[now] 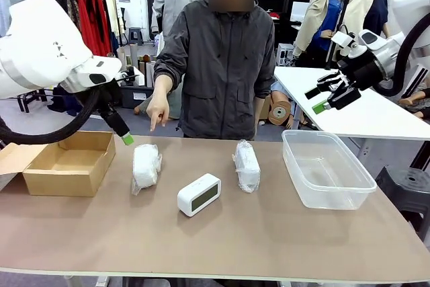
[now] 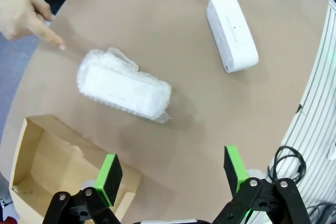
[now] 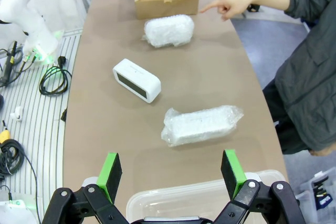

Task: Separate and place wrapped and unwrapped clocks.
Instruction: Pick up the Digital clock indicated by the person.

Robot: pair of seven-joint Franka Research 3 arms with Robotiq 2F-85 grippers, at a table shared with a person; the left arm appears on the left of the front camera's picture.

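Your left gripper (image 2: 173,171) and right gripper (image 3: 171,169) both hang wide open, gripping nothing: the left above the table (image 1: 269,233) by the cardboard box (image 1: 60,183), the right up above the clear tub (image 1: 336,196). Box at the left end and tub at the right end are both empty. On the table between them lie the left wrapped clock (image 1: 146,165), the bare clock (image 1: 199,194) nearer you and the right wrapped clock (image 1: 246,164). The person's hand (image 1: 158,109) points one finger toward the left wrapped clock, holding nothing.
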